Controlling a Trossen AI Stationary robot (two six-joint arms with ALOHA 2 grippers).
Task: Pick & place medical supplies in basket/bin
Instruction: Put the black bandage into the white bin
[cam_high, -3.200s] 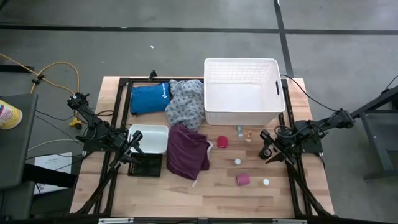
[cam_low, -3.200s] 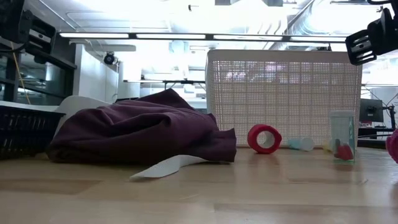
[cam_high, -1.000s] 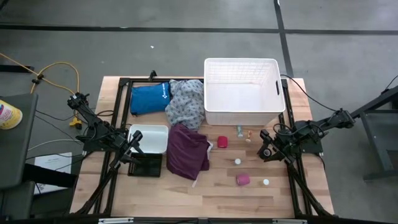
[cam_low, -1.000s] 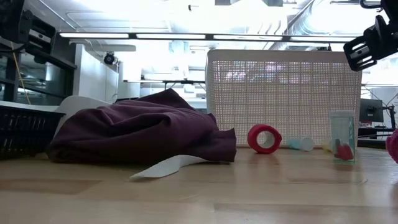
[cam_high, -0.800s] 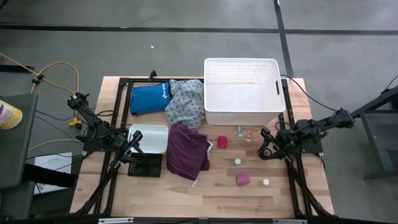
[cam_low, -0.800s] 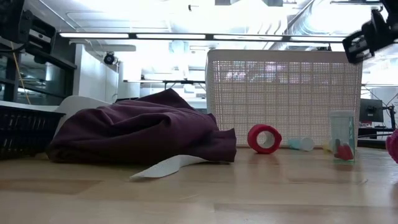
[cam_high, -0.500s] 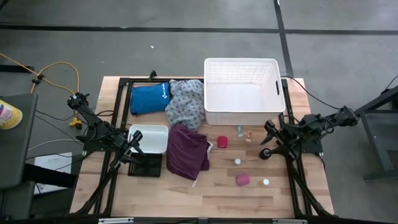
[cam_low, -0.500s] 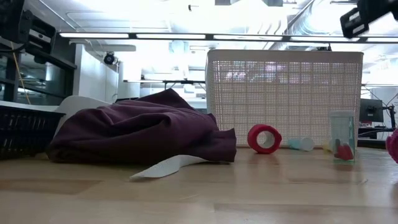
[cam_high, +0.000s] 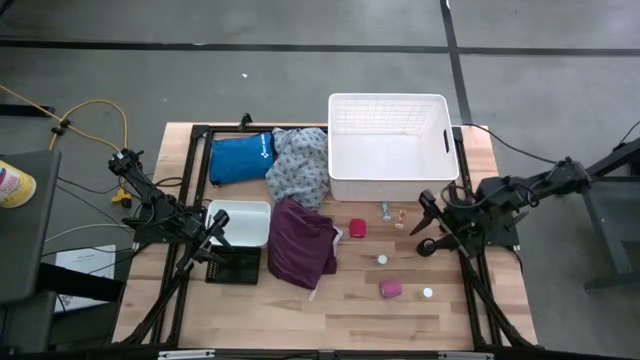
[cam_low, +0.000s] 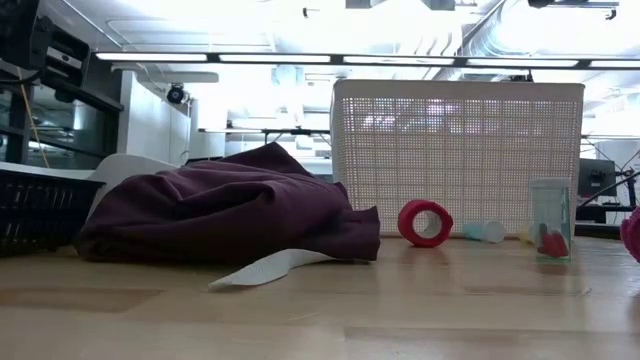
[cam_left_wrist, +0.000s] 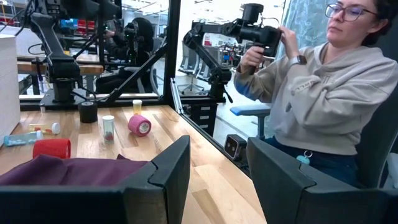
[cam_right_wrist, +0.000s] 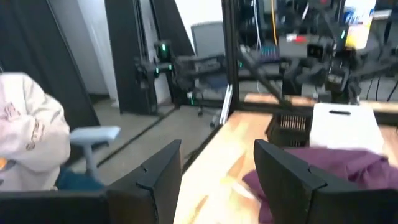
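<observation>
The right gripper (cam_high: 428, 222) hangs above the table's right side, just in front of the white lattice basket (cam_high: 388, 148), its fingers standing apart with nothing between them. The left gripper (cam_high: 213, 240) waits over the small white tray (cam_high: 240, 222) and the black mesh crate (cam_high: 232, 266), jaws likewise parted and empty. On the wood lie two rolls, a red one (cam_high: 357, 228) beside the maroon cloth (cam_high: 304, 242) and a pink one nearer the front edge, with white round pieces (cam_high: 382, 259) and what may be small vials (cam_high: 385, 211) by the basket's front wall. A grey-patterned cloth (cam_high: 299, 166) lies between the basket and a blue pouch (cam_high: 240, 157).
</observation>
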